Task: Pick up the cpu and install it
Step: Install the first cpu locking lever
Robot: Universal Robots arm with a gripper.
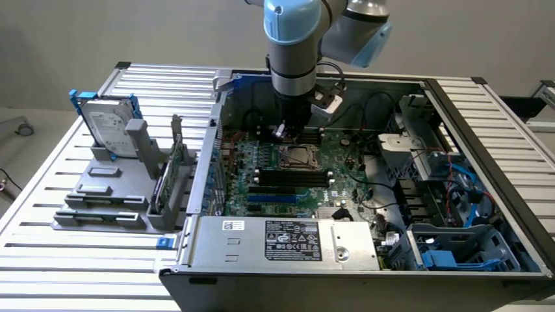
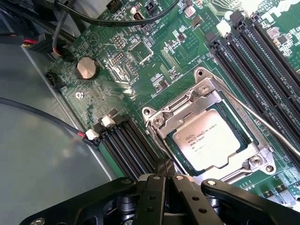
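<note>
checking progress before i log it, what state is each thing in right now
cpu: lying flat in the socket, metal top up
socket: metal frame around the cpu; cannot tell if latched
claw: shut, holding nothing, above the motherboard beside the socket
memory slots: empty
computer case: side open
hard drive: upright in the grey rack, outside the case

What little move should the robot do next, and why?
Probably lift straight up a little. The cpu already lies flat inside the socket, and the jaws are shut, holding nothing, just beside the socket's edge.
</note>
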